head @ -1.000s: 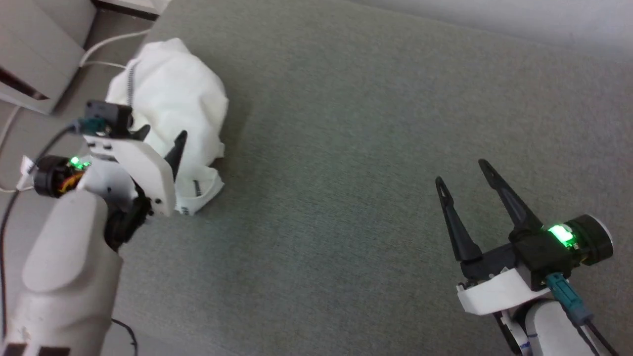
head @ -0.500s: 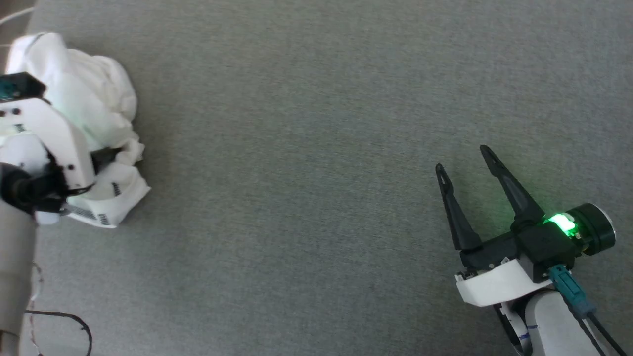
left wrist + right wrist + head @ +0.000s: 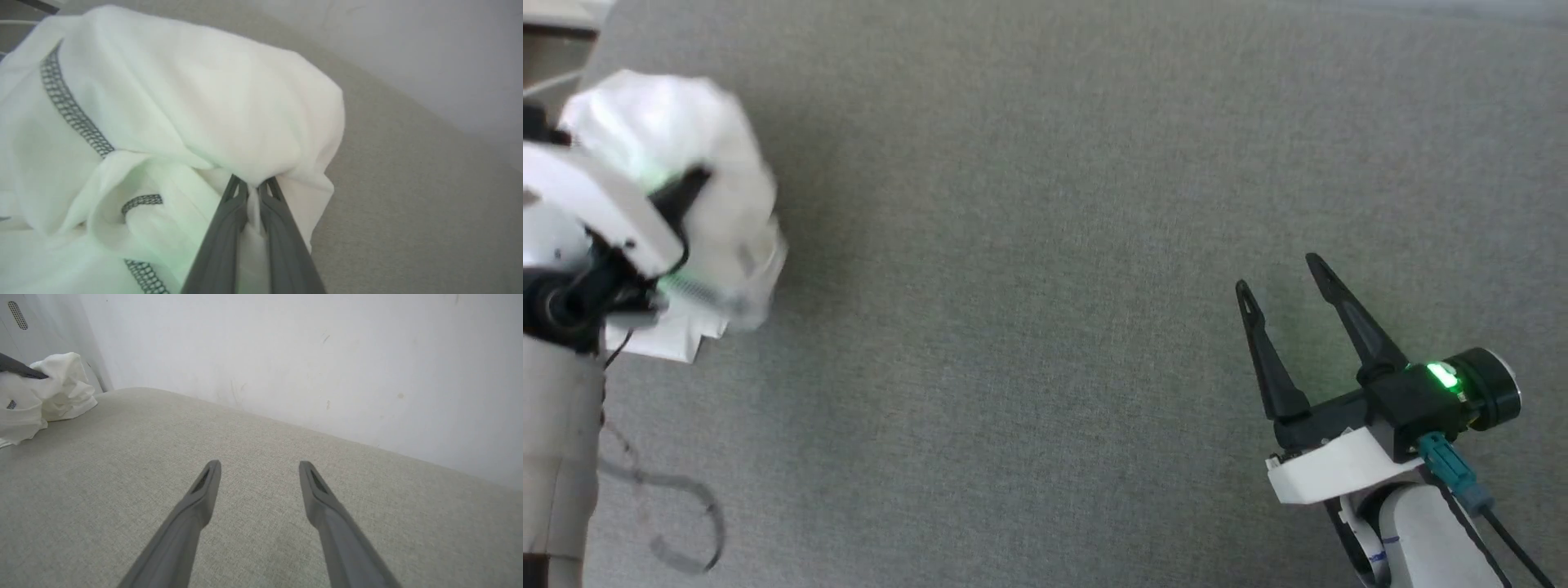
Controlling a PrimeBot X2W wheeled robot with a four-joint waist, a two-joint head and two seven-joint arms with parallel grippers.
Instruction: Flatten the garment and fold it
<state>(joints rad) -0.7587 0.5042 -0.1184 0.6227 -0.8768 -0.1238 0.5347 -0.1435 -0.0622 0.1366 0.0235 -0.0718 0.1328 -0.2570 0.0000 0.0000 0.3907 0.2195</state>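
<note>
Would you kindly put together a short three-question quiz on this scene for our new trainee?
1. True or false: the fingers of the right gripper are spread apart above the grey surface, holding nothing.
2. Choose one: the fingers of the left gripper are shut on A) a fold of the garment, B) a loose cable, C) nothing at all.
3. Short answer: does the garment lie flat or bunched up?

Key: 1 true; 2 A; 3 bunched up.
</note>
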